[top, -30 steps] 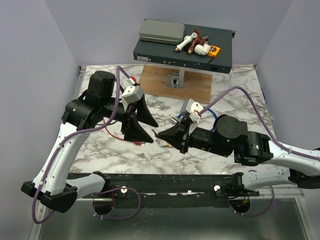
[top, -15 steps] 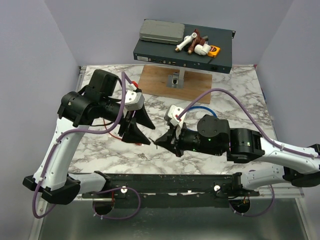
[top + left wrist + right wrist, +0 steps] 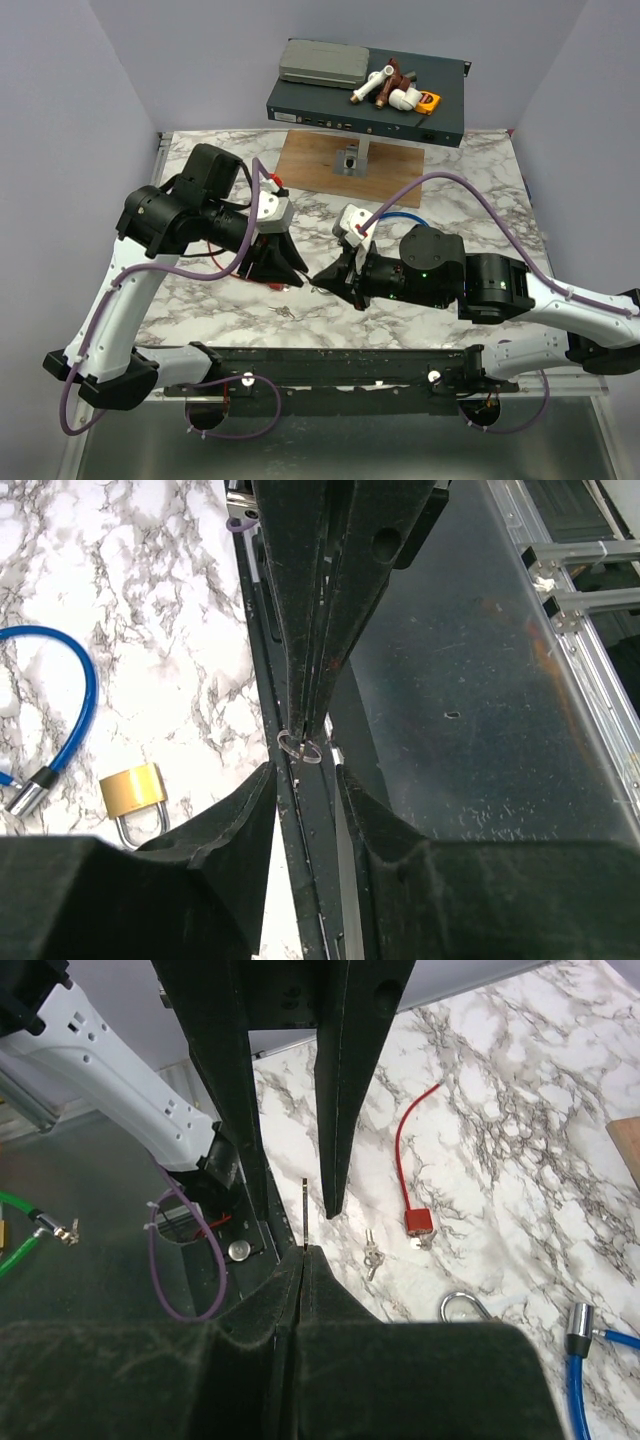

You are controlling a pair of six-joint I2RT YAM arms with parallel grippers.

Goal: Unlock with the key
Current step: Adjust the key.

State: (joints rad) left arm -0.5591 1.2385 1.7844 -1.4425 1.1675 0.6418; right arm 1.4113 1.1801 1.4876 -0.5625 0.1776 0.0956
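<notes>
- A marble counter carries several locks; a wooden board lies at its far side.
- Two robot arms reach inward from the near edge and meet tip to tip over the near middle of the counter.
- The left hand is open to a narrow gap. Its two fingers stand one on each side of the key and do not touch it.
- The right hand is closed, pinching the key between its fingertips.
- A blue cable lock lies looped on the counter, to the right of the hands.
- A red cable lock lies on the counter under the left hand.
- A brass padlock lies flat just beside one end of the blue cable.
- A loose bunch of keys lies on the counter near the red lock's body.
- The key is held in the air, seen edge-on as a thin blade sticking out of the right fingertips; a small key ring hangs at those tips.
</notes>
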